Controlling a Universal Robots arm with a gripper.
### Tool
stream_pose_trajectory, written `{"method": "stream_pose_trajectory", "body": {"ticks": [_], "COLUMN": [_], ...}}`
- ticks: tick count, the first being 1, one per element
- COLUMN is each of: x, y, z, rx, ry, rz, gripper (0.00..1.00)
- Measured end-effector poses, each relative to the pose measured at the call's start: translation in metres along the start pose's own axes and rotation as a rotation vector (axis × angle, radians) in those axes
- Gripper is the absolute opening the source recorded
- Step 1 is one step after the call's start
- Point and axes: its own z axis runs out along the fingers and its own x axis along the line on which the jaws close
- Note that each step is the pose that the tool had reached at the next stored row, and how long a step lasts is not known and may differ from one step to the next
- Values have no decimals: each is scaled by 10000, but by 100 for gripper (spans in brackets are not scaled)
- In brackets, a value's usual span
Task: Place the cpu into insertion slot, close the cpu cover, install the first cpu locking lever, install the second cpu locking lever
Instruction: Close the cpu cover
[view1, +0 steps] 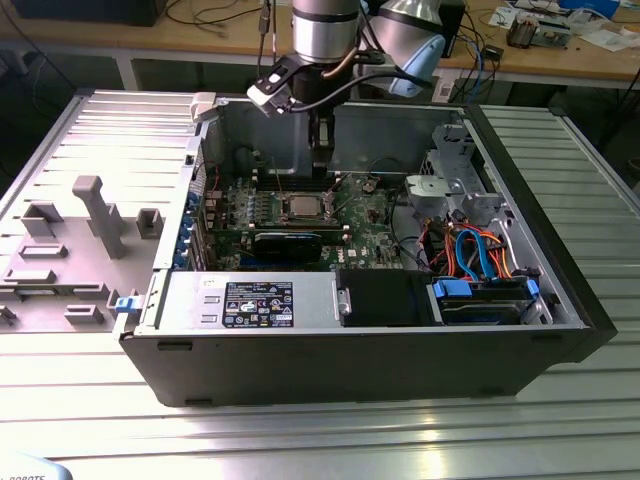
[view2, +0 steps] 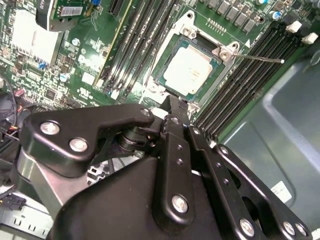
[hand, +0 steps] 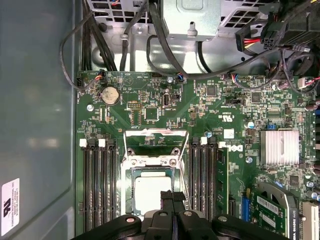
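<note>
Step in hand, best guess: closing the cpu cover.

Cpu (hand: 147, 192) already down flat in insertion slot (hand: 126, 185). In exterior view, mid-case, with long black card (view1: 288, 243) at its 6 o'clock and drive-bay cabling (view1: 470, 250) out at 3 o'clock.

Gripper (hand: 173, 194) pinched shut, nothing held. Tips over the cpu's near edge in both wrist views. At 12 o'clock from the socket in exterior view.

Cpu cover (hand: 156, 132) looks tipped up on its hinge at the socket's far side, green board visible through its window. Not certain of the angle.

Doing it well, as judged from here:
- Use the closed tips as one blunt pusher.
- Touch frame metal only, never the chip lid or socket contacts.
- Follow the hinge arc slowly and land the frame square.
- Stay clear of locking lever (view2: 260, 57) jutting out sideways; can't tell which of the two.

Materials:
- Cpu lid: dull silver-grey, flat, square.
- Cover: thin bright stamped sheet, probably springy.
- Lever: bare round wire rod.
- Memory slots (hand: 97, 190): long, narrow, black plastic.
- Board (hand: 200, 115): glossy green, densely populated.
- Fingers: matte black links with bright screw heads.
- Case wall (hand: 35, 100): smooth grey painted sheet.
</note>
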Motion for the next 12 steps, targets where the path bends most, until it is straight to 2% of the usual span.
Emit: {"method": "stream_pose_trajectory", "body": {"ticks": [6,12], "x": [-1,-1], "y": [9,55], "z": [-3,-1], "rx": [2,5], "ry": [-2,-1], "rz": [-2,-1], "gripper": [11,11]}}
